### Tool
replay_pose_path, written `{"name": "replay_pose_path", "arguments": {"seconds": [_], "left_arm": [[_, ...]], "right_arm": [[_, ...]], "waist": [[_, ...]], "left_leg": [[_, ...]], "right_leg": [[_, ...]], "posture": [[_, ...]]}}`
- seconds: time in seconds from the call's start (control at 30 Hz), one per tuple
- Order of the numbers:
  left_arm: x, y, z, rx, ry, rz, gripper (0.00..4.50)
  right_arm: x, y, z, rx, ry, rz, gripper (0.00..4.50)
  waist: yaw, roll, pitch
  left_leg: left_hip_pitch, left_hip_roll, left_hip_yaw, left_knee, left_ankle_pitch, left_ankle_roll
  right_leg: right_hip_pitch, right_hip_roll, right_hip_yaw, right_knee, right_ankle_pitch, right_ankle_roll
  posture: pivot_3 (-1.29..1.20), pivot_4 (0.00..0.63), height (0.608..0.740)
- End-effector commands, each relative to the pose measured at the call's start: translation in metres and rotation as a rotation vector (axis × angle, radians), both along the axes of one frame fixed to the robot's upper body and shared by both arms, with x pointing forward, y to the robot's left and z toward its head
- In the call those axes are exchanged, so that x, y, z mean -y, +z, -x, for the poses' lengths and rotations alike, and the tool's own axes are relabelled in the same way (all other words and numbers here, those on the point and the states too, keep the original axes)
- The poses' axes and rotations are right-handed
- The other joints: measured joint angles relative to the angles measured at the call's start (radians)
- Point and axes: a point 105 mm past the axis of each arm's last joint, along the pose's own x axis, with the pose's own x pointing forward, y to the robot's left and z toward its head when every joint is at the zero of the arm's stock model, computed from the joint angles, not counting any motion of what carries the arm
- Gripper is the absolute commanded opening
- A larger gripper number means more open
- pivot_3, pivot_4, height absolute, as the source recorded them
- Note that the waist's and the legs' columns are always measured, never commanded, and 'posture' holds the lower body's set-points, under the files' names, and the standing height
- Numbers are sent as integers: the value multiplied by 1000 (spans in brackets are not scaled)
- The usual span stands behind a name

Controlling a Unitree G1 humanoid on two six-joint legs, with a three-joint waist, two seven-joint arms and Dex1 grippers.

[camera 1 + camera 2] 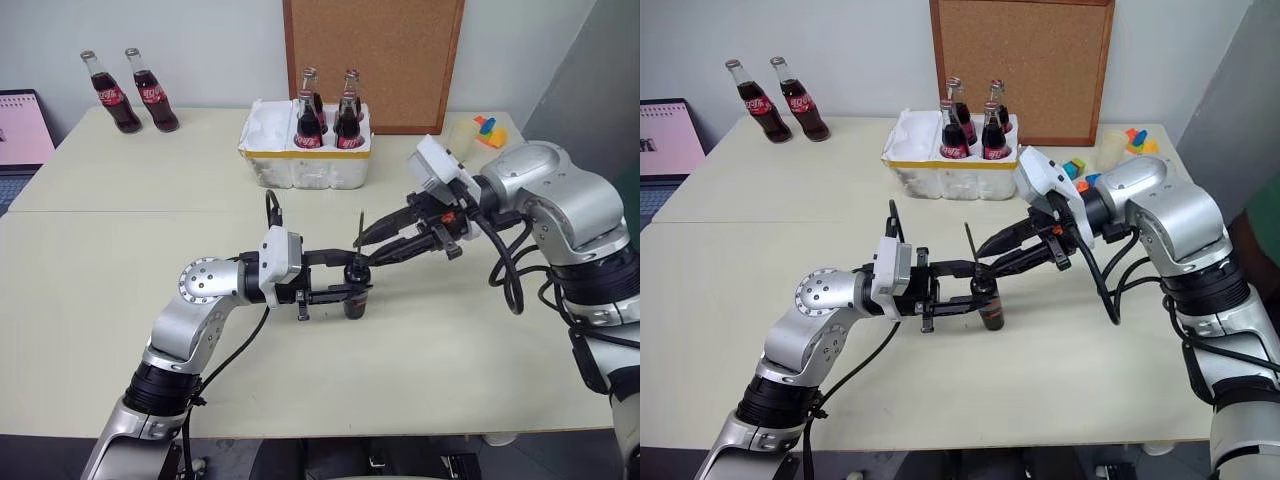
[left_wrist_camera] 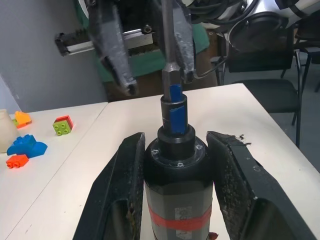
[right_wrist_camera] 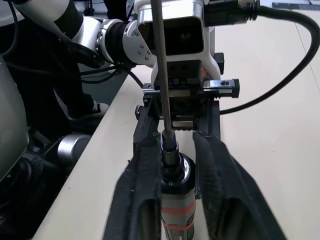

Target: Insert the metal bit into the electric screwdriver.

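Observation:
The black electric screwdriver stands upright over the middle of the table, red band low on its body. My left gripper is shut on it, one finger pressed on each side. The thin metal bit rises straight out of the blue-marked chuck at the tool's top. My right gripper reaches in from the right at the height of the bit. It is open; one finger lies right beside the bit, the other finger stands well apart.
A white foam crate with several cola bottles stands behind the tool, in front of a cork board. Two more bottles stand at the back left beside a laptop. Toy bricks lie at the back right.

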Motion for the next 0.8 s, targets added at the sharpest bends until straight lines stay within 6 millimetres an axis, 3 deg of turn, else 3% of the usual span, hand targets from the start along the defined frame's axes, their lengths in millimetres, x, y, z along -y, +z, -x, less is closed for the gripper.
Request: {"name": "replay_pose_path", "arguments": {"seconds": [0.03, 0.37, 0.63, 0.7, 0.8], "left_arm": [[2, -9, -2, -21, 8, -43, 1580], [7, -3, -15, -23, 94, -51, 1580], [1, 31, -54, 102, 281, -149, 1580], [-1, 33, -67, 133, 320, -217, 1579], [-1, 20, -84, 155, 334, -362, 1576]], "right_arm": [[8, 17, 4, 44, -18, -45, 2167], [42, 15, 5, 133, -232, -97, 4444], [71, 9, 19, 186, -441, -149, 4500], [76, 7, 24, 195, -492, -164, 4500], [78, 3, 34, 206, -554, -186, 4500]], "waist": [[0, 0, 0], [2, 0, 0], [2, -1, 1], [1, -1, 1], [1, -1, 1]], "left_leg": [[0, 0, 0, 0, 0, 0], [-1, -1, 0, 0, 0, 0], [-1, -2, 0, 0, 0, 0], [-1, -3, 0, 0, 0, 0], [-3, -3, 1, -2, 0, 0]], "right_leg": [[0, 0, 0, 0, 0, 0], [0, 0, 1, -1, 0, 0], [0, 1, -2, 0, 1, 2], [0, 1, -2, 0, 1, 2], [-3, 2, 0, 0, 1, 2]], "posture": [[0, 150, 740], [0, 150, 740], [0, 150, 740], [0, 150, 740], [0, 150, 740]]}}
